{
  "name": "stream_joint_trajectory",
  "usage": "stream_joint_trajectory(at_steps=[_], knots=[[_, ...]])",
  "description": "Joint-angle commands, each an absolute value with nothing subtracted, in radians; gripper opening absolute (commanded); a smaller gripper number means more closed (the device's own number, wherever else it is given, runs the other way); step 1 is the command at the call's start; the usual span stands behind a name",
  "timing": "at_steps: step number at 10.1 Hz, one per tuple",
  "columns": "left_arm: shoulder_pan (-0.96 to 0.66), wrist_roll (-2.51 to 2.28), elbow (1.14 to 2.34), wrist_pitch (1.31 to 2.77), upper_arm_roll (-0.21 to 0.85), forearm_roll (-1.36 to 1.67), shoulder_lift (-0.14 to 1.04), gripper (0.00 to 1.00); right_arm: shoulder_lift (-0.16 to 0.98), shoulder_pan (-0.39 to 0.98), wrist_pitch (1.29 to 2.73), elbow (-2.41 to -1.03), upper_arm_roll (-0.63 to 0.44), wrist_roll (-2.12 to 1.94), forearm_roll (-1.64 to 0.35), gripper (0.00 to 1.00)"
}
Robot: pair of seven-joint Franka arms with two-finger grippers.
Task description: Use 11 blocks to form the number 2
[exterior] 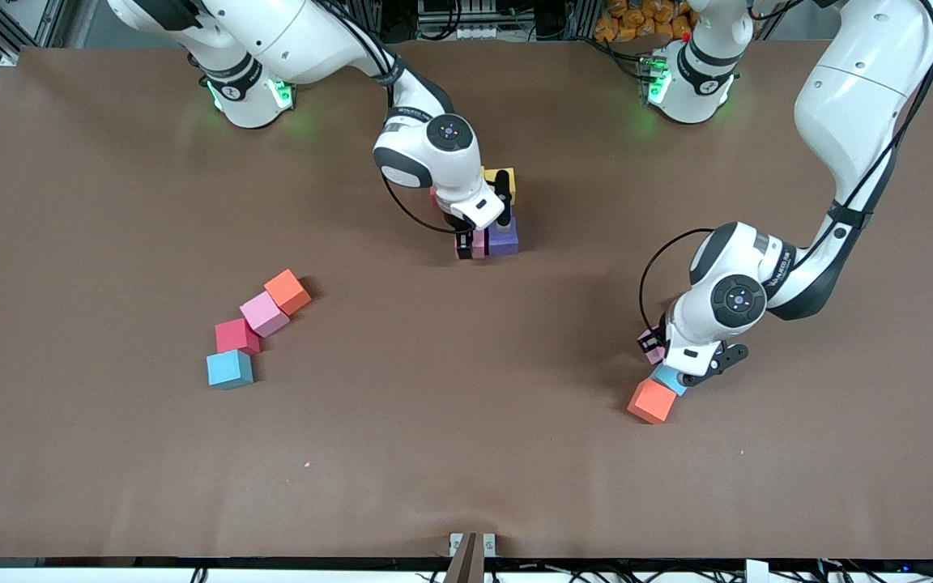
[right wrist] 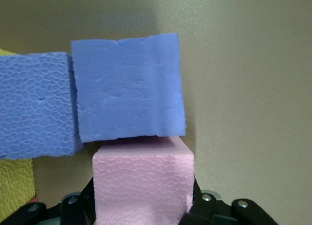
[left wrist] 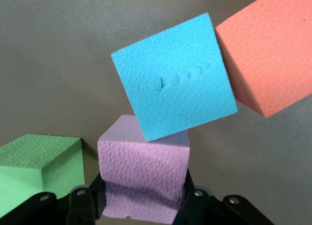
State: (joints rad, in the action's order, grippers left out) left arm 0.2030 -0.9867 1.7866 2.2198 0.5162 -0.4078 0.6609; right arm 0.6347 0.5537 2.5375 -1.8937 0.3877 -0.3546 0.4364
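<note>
Nearby, toward the right arm's end of the table [exterior: 110,470] and low in the front frame, four cubes lay in a slanting chain, each touching the next: an orange cube [exterior: 287,291], a pink cube [exterior: 264,314], a red cube [exterior: 237,336] and a blue cube [exterior: 229,368]. Around the left pincer [left wrist: 141,196], in the lower part of the frame toward the left arm's end, the space was crowded. A light blue cube [left wrist: 173,76] sat tilted, leaning on the top edge of the pale pink cube [left wrist: 144,171] and pressed against a second orange cube [left wrist: 268,54], while a green cube [left wrist: 34,161] stood just beside.

All the cubes were matte foam with a pebbled skin, equal in size and sharp-edged.

The left pincer was closing on the pale pink cube, with a finger [left wrist: 92,198] on each side.

In the upper middle of the frame the right pincer [exterior: 475,244] stood low over a cluster of cubes. Another pink block [right wrist: 141,181] sat inside it, touching a purple cube [right wrist: 129,86]. That cube lay side by side with a second purple cube [right wrist: 34,108], and a yellow cube [exterior: 503,182] sat higher in the frame. Whether that pincer gripped the block or merely stood around it could not be told.
</note>
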Motion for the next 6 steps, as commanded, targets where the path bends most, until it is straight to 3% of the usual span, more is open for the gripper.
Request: stream_joint_trajectory(at_steps=[1,6], knots=[[0.201,-1.006,1.779,2.224,0.517,-0.440,0.658,0.43,0.644,0.572,2.537,-1.873,0.377,-0.345,0.420,0.72],[0.158,-1.112,1.772,2.215,0.541,-0.426,0.618,0.44,0.644,0.574,2.537,-1.871,0.377,-0.345,0.419,0.71]])
